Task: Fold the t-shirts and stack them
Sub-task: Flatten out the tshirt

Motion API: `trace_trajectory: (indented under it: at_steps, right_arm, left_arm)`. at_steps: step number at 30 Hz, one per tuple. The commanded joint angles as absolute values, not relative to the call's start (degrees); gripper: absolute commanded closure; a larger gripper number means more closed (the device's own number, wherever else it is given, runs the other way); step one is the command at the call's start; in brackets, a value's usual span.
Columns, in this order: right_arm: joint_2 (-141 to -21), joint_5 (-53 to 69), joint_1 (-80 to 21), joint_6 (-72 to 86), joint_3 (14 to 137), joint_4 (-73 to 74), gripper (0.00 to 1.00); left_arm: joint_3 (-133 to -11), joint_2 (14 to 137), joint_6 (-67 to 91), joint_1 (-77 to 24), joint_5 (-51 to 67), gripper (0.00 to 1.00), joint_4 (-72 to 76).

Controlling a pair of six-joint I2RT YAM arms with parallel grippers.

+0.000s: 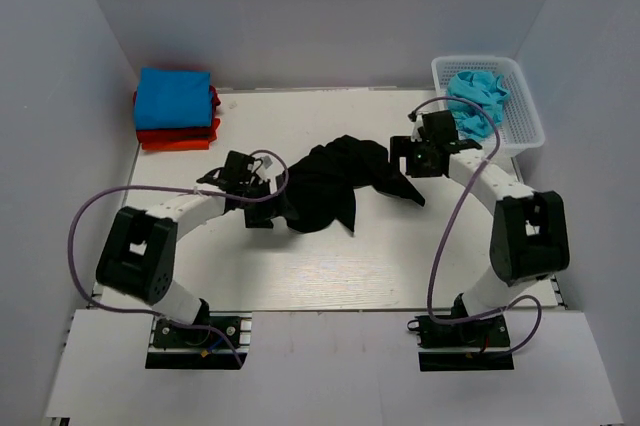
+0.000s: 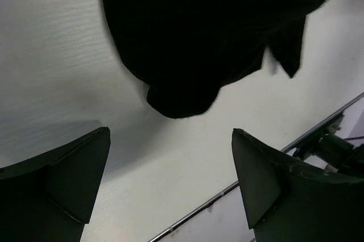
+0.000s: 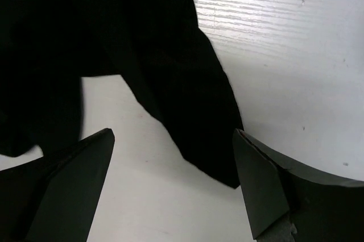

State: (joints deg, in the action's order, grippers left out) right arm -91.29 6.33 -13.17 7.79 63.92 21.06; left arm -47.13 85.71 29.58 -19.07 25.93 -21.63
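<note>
Black shirt (image 1: 335, 181) lies crumpled on the surface (image 1: 330, 266). Left gripper (image 2: 170, 133) and right gripper (image 3: 173, 133) hover at its edges, jaws wide, empty. Blue shirt (image 1: 173, 96) tops red shirts (image 1: 180, 138) back-left; turquoise shirt (image 1: 478, 96) lies in the basket (image 1: 525, 121).

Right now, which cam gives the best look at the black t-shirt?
Top external: it shows the whole black t-shirt, crumpled on the table, outline complete. Left wrist catches only a rounded dark fold at the frame top. Right wrist shows only a draped edge and one pointed corner. Both wrist views crop it.
</note>
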Motion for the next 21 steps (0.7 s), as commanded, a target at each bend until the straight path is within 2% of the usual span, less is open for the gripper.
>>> trace_trajectory:
  at_steps: [1,6,10,11,12,13,14,17,18,21]
  right_arm:
    - [-95.4,1.4,-14.8,3.6,67.9,20.8,0.1]
    - [-102.0,0.5,-17.0,-3.0,69.0,18.2,0.1]
    - [-105.5,-2.9,-18.5,-4.9,69.5,15.9,0.1]
    - [-106.3,-3.4,-18.8,-4.8,69.6,14.7,0.1]
    - [-106.8,-3.5,-18.9,-5.1,70.0,14.8,0.12]
    - [-107.4,-3.9,-19.1,-5.1,70.2,14.7,0.16]
    - [-108.0,-4.5,-19.2,-4.8,70.3,13.9,0.44]
    - [-108.9,-6.1,-19.2,-2.6,70.8,13.1,1.0]
    - [-108.8,-6.1,-19.2,-1.9,71.1,13.3,1.0]
    - [-104.3,-7.2,-19.4,-0.4,71.1,12.0,1.0]
  left_arm:
    - [-48.7,89.0,30.4,-21.6,24.6,0.04,-19.2]
    - [-54.7,98.3,29.5,-23.9,18.3,0.11,-21.8]
    - [-58.4,102.9,28.0,-24.5,17.0,0.27,-22.9]
    - [-59.0,103.5,28.0,-25.0,17.0,0.32,-22.9]
    - [-59.8,103.5,28.0,-25.0,17.0,0.51,-22.9]
    - [-59.9,104.3,28.0,-25.0,17.0,0.6,-23.5]
    - [-60.5,104.3,28.0,-25.0,17.0,0.74,-23.5]
    - [-61.2,103.3,29.1,-25.6,15.5,0.97,-24.8]
    - [-61.2,102.6,29.1,-25.6,15.5,1.0,-25.3]
    - [-63.4,98.4,29.1,-25.6,11.4,1.0,-27.8]
